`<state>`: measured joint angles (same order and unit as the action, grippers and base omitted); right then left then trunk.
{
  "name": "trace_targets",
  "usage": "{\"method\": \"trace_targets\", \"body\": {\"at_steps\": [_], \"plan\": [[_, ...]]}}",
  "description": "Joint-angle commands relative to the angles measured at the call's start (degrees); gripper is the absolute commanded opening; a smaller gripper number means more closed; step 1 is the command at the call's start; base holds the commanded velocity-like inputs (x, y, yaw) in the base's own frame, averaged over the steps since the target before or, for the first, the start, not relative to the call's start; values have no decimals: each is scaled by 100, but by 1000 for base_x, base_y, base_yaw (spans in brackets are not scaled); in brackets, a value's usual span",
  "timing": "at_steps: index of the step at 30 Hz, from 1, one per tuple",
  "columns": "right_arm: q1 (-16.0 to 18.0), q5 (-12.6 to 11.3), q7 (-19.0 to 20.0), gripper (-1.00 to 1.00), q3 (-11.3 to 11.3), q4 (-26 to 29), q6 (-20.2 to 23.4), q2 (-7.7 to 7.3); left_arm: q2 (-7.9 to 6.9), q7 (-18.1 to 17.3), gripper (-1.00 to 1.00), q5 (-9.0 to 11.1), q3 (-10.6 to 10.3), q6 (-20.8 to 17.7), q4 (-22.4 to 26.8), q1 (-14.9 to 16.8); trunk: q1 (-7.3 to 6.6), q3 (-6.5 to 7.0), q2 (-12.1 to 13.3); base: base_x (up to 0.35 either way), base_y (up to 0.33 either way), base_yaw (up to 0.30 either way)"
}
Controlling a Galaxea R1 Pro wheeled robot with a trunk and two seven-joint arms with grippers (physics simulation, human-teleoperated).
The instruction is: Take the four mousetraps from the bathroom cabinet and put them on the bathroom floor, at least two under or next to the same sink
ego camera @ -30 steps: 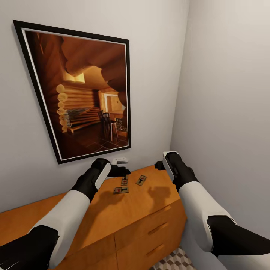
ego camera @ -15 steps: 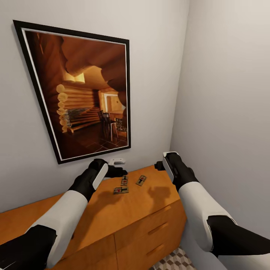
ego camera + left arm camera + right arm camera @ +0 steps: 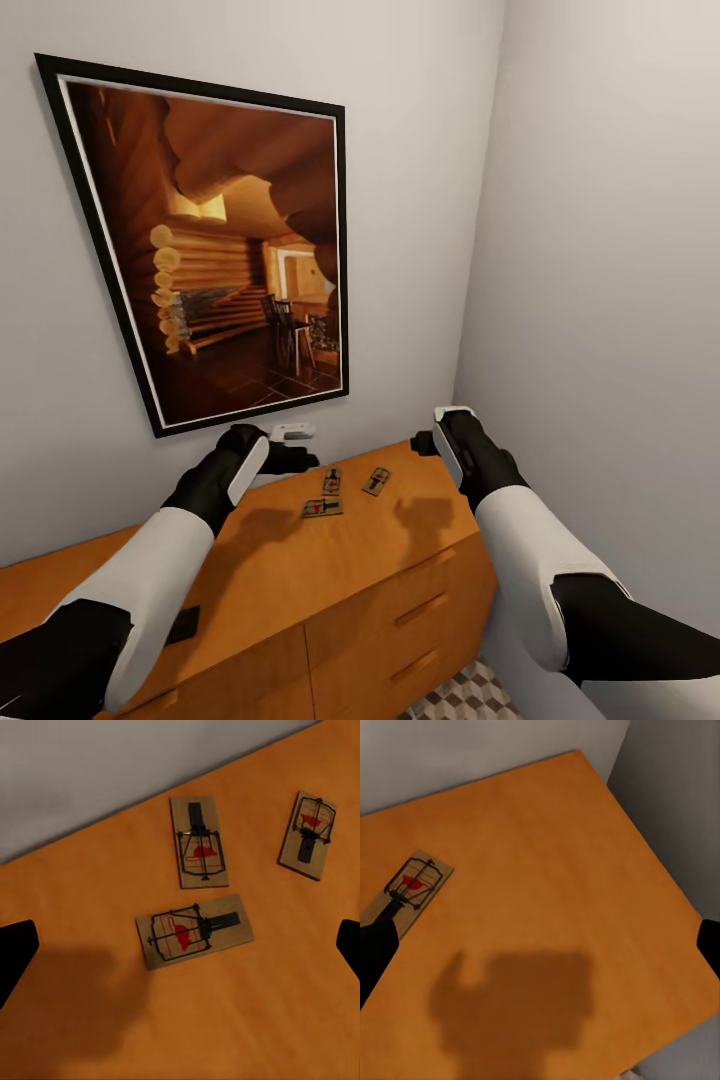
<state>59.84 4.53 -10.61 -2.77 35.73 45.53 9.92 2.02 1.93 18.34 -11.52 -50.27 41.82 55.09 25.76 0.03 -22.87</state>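
**A:** On the cabinet [image 3: 330, 560] top, toward its back right corner, where exactly did the mousetraps lie?

**B:** Three mousetraps lay flat there in a loose cluster, none touching another. The nearest mousetrap [image 3: 322, 508] had its long axis running roughly along the cabinet's front edge. The middle mousetrap [image 3: 331, 483] lay closer to the back edge, its long axis running front to back. The right-hand mousetrap [image 3: 376, 481] also ran front to back, slightly slanted.

**A:** And the hands?

**B:** The left gripper [image 3: 290, 458] hung above the back edge, left of the cluster. In the left wrist view its two dark fingertips [image 3: 15, 952] sat far apart at opposite edges of the picture, so the jaws were spread wide with nothing between them. The right gripper [image 3: 425, 442] hovered over the right end of the top; its fingertips [image 3: 375, 952] were likewise spread wide and empty, one overlapping an end of a trap in that view.

**A:** How much free room was there?

**B:** Bare orange wood stretched in front of the traps to the front edge. A framed picture [image 3: 215, 240] hung on the wall behind, and the side wall [image 3: 600, 250] met the cabinet's right end. A patch of cube-patterned bathroom floor [image 3: 470, 695] showed below the drawers.
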Motion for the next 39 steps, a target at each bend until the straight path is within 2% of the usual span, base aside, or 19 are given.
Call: {"method": "trace_targets", "body": {"at_steps": [1, 13, 39], "plan": [[2, 44, 11, 100, -29, -36, -16, 8, -11, 21, 100, 28, -11, -19, 4, 1, 2, -3, -5, 0, 0, 0], [2, 45, -28, 100, -38, -374, -375, 8, -41, 22, 100, 29, -16, -26, 2, 1, 2, -3, -5, 0, 0, 0], [2, 67, -33, 100, -36, -401, -421, 8, -30, -16, 100, 25, -29, -25, 9, 1, 2, -3, -5, 0, 24, 0]]}}
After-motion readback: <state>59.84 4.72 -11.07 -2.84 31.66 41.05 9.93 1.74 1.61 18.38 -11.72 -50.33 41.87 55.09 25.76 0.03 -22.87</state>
